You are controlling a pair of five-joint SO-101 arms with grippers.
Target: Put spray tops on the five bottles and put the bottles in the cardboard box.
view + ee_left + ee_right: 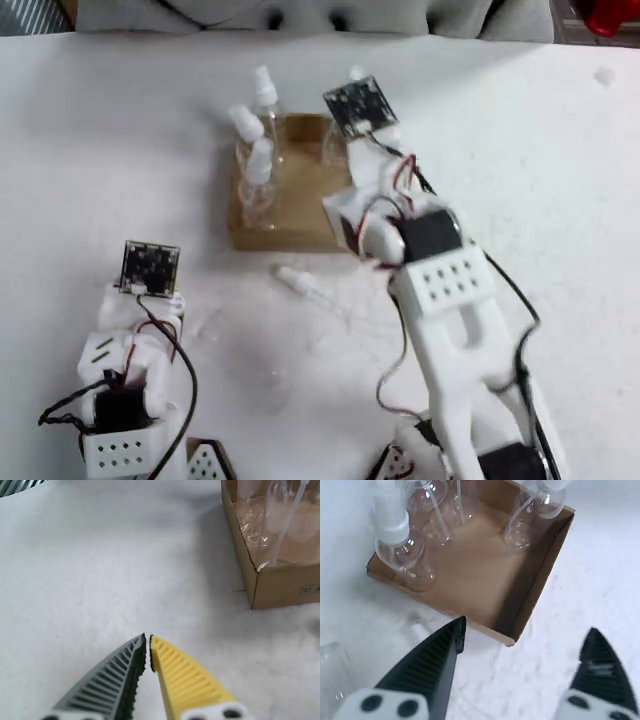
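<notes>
The right gripper (526, 628) hangs with its jaws released and wide apart, nothing between them. Just beyond their tips sits the cardboard box (544, 572), and four capped bottles (402, 555) stand upright inside it at the far side from the jaws. A loose spray top (296, 278) lies on the table (75, 580) outside the box, close beside these jaws. The left gripper (148, 640) is clenched on nothing, tips nearly touching, the box ahead and off to one side.

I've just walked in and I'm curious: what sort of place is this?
Probably a hobby or lab workbench, not a factory: the left arm and right arm are small with exposed wiring, and the white table carries a cardboard box of clear spray bottles.
</notes>
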